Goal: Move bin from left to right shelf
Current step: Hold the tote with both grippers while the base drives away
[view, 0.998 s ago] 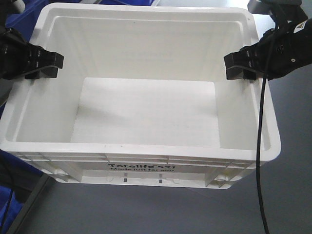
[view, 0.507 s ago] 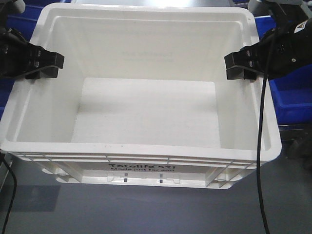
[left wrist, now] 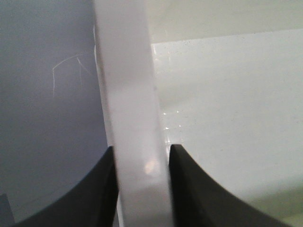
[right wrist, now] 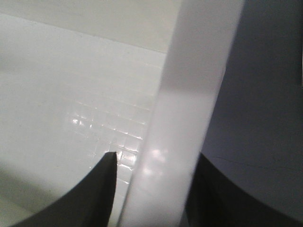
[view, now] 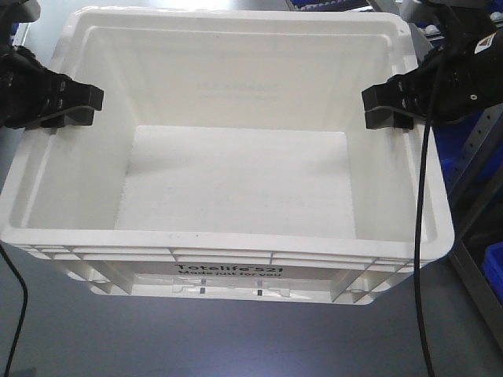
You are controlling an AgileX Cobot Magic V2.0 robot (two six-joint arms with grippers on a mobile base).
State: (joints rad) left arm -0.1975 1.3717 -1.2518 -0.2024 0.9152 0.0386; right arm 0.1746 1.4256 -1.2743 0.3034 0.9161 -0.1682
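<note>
Grey floor (view: 236, 338) lies below the bin (view: 236, 239), which is empty and held between my two arms. My left claw (view: 72, 107) is clamped over its left wall and my right claw (view: 389, 108) over its right wall. Both wrist views show white rim wedged between black fingers. At the right edge, a grey metal frame (view: 475, 149) and blue bins (view: 495, 271) are cut off.
</note>
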